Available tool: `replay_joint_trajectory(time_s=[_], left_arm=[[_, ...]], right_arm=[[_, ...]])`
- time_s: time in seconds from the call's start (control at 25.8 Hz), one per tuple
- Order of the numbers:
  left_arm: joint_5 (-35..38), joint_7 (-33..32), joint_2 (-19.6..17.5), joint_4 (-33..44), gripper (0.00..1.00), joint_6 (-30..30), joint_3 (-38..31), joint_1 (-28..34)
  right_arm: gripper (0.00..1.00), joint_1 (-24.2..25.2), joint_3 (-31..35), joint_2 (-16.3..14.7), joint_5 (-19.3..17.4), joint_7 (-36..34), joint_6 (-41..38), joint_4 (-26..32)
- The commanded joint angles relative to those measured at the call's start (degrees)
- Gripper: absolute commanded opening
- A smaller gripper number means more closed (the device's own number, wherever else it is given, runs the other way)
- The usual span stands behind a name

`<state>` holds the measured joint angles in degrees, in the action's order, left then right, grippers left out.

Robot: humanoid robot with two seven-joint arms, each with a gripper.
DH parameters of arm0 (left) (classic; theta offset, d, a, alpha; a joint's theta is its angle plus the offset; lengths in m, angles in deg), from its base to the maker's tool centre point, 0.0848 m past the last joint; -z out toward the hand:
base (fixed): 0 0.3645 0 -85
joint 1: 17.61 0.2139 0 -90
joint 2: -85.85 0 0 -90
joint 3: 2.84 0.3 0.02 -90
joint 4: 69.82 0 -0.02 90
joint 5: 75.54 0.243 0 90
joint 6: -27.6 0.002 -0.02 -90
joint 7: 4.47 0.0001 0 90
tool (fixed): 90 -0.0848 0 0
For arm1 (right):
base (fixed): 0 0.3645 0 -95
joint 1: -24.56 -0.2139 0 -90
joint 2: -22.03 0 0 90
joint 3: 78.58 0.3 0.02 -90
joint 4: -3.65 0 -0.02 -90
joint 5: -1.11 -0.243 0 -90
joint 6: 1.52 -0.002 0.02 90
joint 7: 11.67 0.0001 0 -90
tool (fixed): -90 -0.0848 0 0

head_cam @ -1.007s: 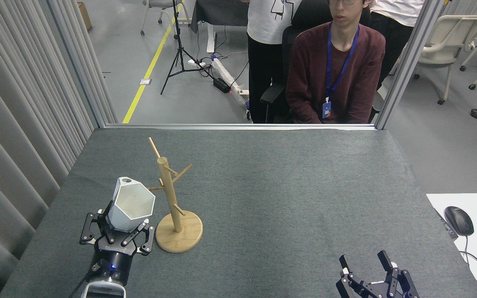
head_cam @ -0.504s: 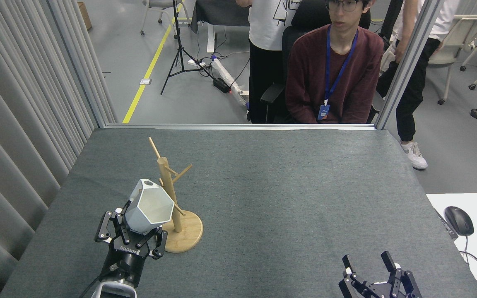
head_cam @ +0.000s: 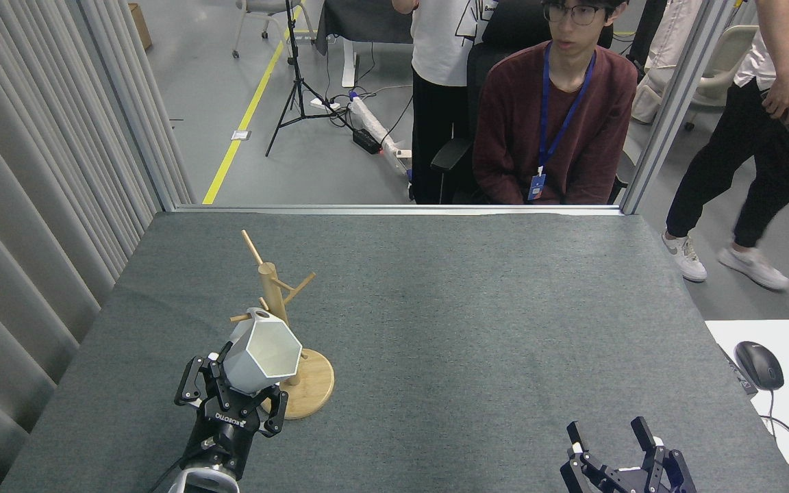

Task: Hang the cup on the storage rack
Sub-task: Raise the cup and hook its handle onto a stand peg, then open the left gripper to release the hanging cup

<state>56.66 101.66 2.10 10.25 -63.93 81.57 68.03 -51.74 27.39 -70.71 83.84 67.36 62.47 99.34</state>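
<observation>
- Cup (head_cam: 262, 353) white and faceted, tilted with its hexagonal mouth facing up and right, held above the desk (head_cam: 477, 329) near the front-left corner.
- Small tab with round hole (head_cam: 261, 315) at the cup's upper far edge, right against the post of the storage rack (head_cam: 272, 287).
- Left gripper (head_cam: 233, 400) opening around the cup from below, fingers by the lower facets.
- Rack of light bamboo, upright post on a round disc base (head_cam: 312, 390), standing just behind and right of the cup; thin pegs angled up and out, one long peg (head_cam: 252, 247) rising toward the far-left, another (head_cam: 301, 283) toward the right, a short one (head_cam: 240, 318) poking left at the tab.
- Whether the hole is already over a peg: cannot tell, since cup and post overlap.
- Step in hand, judged: releasing the cup at the rack.
- To do it well: open the fingers wide, draw back clear of the cup, avoid pushing sideways on the post so the base stays flat.
- Release only once the tab sits low on the peg and the cup's weight hangs from it.
- Risk: light rack tipping or sliding if the cup's body presses the post.
- Right gripper (head_cam: 611, 441) at the front-right edge of the desk, fingers apart, holding nothing, well clear of the rack.
</observation>
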Motion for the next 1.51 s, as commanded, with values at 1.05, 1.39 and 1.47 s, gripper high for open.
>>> replay_joint_trajectory(time_s=[1.05, 1.39, 1.47], left_arm=[[-3.35, 4.70, -1.68, 9.14, 1.00, -0.23, 0.14, 9.99], [-23.56, 4.18, -4.66, 15.91, 1.00, -3.30, -0.12, 17.81], [-32.53, 3.38, -5.81, 16.97, 1.00, -5.59, -0.56, 20.18]], right_arm=[[1.00, 0.01, 0.12, 0.19, -0.12, -0.72, -0.09, 0.03], [1.00, 0.36, 0.03, 0.99, 0.15, -0.63, 0.08, 0.73], [1.00, 1.50, 0.20, 0.99, 0.15, -0.63, 0.08, 1.09]])
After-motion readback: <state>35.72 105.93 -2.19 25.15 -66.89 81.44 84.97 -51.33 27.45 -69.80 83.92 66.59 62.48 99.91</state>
